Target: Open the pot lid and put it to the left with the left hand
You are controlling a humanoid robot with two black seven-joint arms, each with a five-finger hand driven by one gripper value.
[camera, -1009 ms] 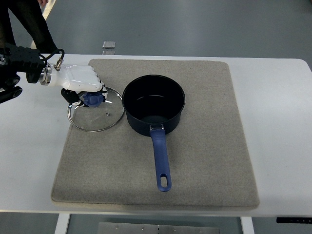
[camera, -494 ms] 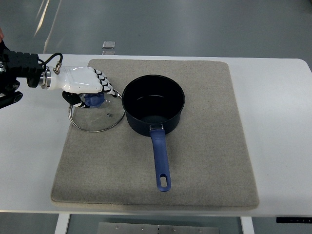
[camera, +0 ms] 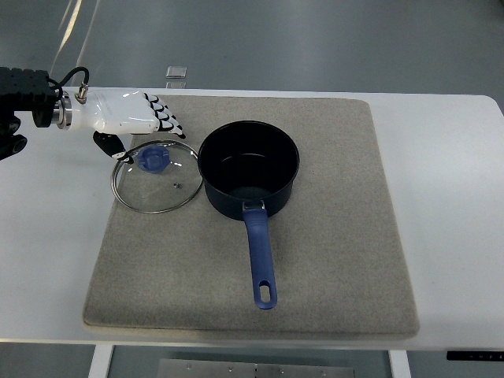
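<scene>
Since the glass lid (camera: 157,176) lies left of the pot (camera: 249,167), beneath your open-fingered left hand (camera: 135,117), treat it as fragile; grip its blue knob (camera: 152,161).

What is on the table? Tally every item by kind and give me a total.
Pots: 1, dark blue pot
Lids: 1, glass lid
Mats: 1, grey mat
Small clear objects at the far edge: 1, clear block
Total: 4
</scene>
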